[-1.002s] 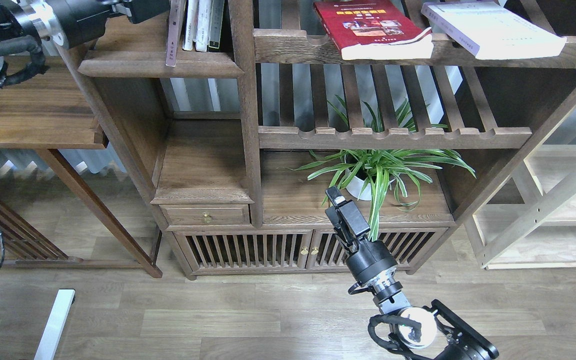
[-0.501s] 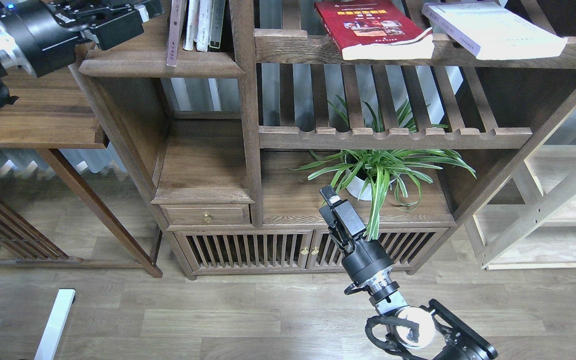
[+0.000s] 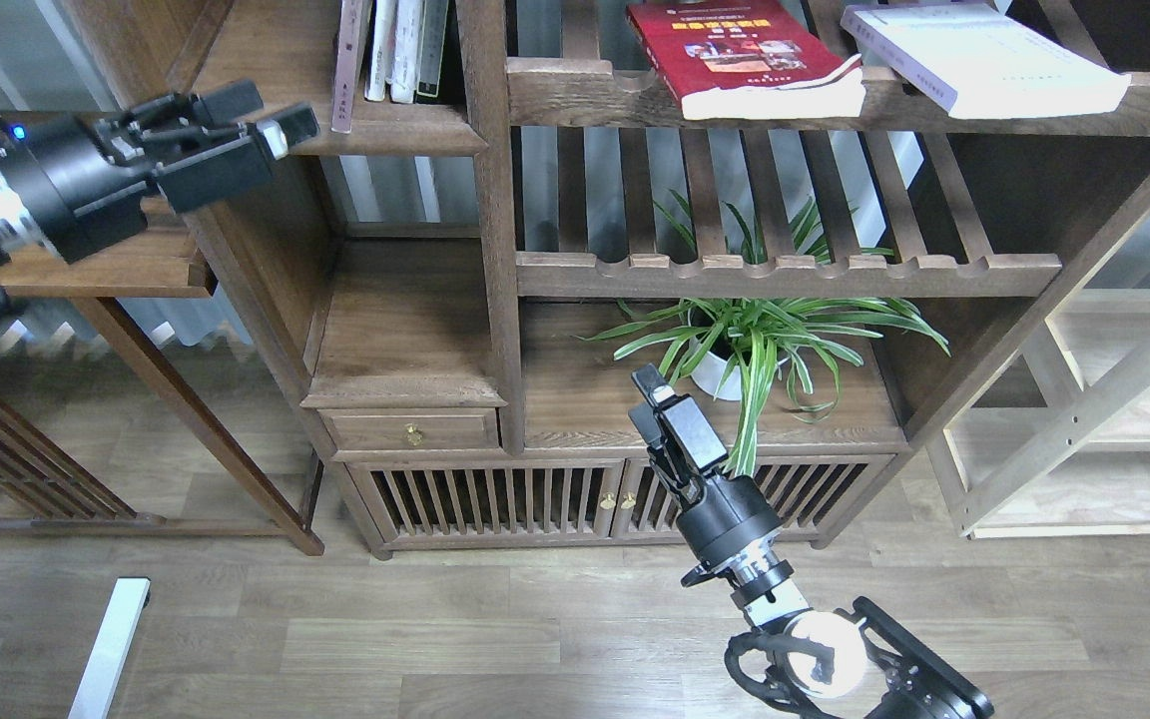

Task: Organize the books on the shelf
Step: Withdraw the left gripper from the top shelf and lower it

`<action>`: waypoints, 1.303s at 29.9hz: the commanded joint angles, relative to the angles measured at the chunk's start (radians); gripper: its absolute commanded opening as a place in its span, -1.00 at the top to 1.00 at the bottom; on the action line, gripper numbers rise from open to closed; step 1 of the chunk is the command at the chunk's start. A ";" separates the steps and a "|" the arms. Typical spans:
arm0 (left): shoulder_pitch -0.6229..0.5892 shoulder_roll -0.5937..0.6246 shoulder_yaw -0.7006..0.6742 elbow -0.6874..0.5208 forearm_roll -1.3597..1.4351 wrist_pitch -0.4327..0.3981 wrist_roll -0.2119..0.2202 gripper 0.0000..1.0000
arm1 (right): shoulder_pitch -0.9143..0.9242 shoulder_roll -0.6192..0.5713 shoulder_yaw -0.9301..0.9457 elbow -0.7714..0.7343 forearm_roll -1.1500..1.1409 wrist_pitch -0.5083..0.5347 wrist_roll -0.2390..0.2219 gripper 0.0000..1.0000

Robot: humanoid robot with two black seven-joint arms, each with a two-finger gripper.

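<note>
Potted spider plant (image 3: 750, 340) on cabinet (image 3: 585, 399).

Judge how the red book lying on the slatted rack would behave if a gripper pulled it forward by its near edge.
The red book is a thick paperback, so probably fairly stiff but with a cover that flexes. Its near edge overhangs the slatted rack's front rail, so pulling could tip it off. Its glossy-looking cover may slip between the fingers.

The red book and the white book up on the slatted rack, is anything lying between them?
No. In the head view the red book and white book lie apart, with only bare rack between.
</note>
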State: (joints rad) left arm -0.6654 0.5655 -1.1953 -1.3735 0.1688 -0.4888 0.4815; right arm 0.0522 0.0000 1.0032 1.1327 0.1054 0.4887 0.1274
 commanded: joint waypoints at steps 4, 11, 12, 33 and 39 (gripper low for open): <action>0.128 -0.056 -0.036 -0.019 0.000 0.000 -0.003 -0.97 | 0.001 0.000 0.000 0.004 -0.004 0.000 0.000 -0.98; 0.199 -0.102 -0.038 -0.009 -0.002 0.000 -0.008 -0.97 | 0.006 0.000 0.002 0.010 -0.007 0.000 -0.002 -0.98; 0.211 -0.119 -0.038 -0.009 -0.002 0.000 -0.012 -0.97 | 0.009 0.000 0.002 0.010 -0.009 0.000 -0.002 -0.98; 0.391 -0.346 -0.021 0.070 -0.236 0.000 -0.015 -0.97 | 0.008 0.000 0.011 0.010 -0.012 0.000 0.000 -0.98; 0.420 -0.432 -0.020 0.129 -0.330 0.000 -0.017 -0.97 | 0.009 0.000 0.011 0.010 -0.012 0.000 0.000 -0.98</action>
State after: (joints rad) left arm -0.2567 0.1665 -1.2164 -1.2779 -0.1336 -0.4887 0.4635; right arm 0.0603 0.0000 1.0139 1.1428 0.0930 0.4887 0.1267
